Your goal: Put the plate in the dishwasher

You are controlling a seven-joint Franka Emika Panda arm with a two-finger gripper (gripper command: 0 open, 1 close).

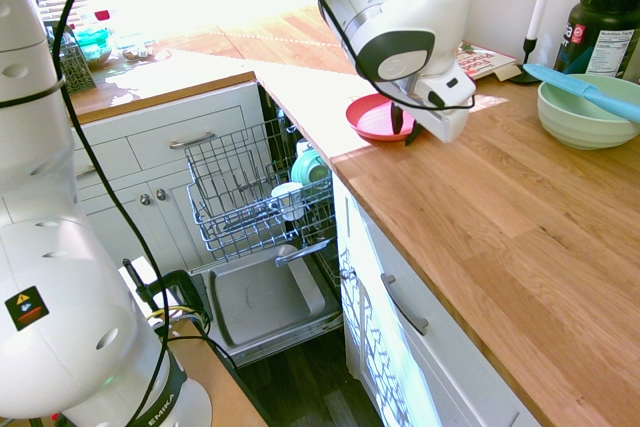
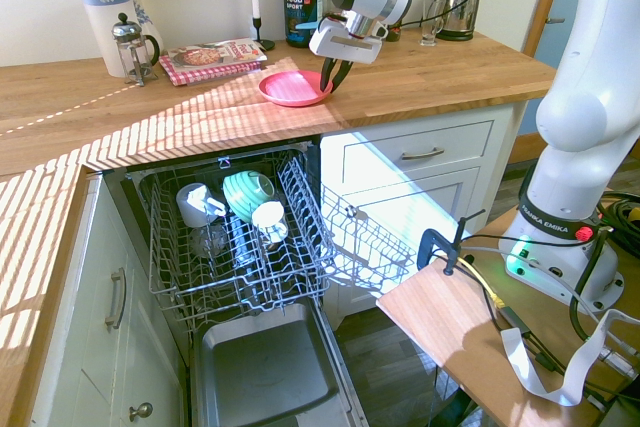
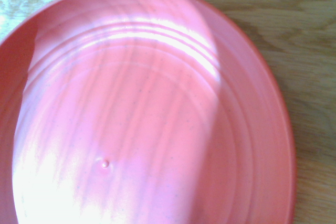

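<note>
The tool [image 2: 333,75], mounted on the white arm, points steeply downward at the edge of the plate [image 2: 293,88]. Its two dark fingers [image 2: 328,73] are parted and stand at the plate's rim on the side nearest the arm; whether they already pinch the rim cannot be told from either exterior view. In the first exterior view the tool [image 1: 401,125] meets the plate [image 1: 376,118] at the rim farther from the worktop's front edge.

The plate, coral-pink and round, lies flat on the wooden worktop [image 2: 430,77], close to its front edge and above the open dishwasher [image 2: 240,247]. The wrist view shows the plate [image 3: 147,114] from close by, filling most of the picture, with concentric rings on its inner face and bare wood beside it.

The dishwasher's grey wire rack [image 2: 300,267] is pulled out and carries a teal cup [image 2: 247,192] and two white cups [image 2: 197,204]; its flat grey door panel [image 2: 265,372] is folded down below.

Farther along the worktop stand a pale green bowl [image 1: 585,112] with a blue utensil [image 1: 585,90] lying across it, and a dark lidded jar [image 1: 603,29]. A magazine [image 2: 212,57], a French press [image 2: 133,47] and a kettle [image 2: 458,5] also rest on the worktop.
</note>
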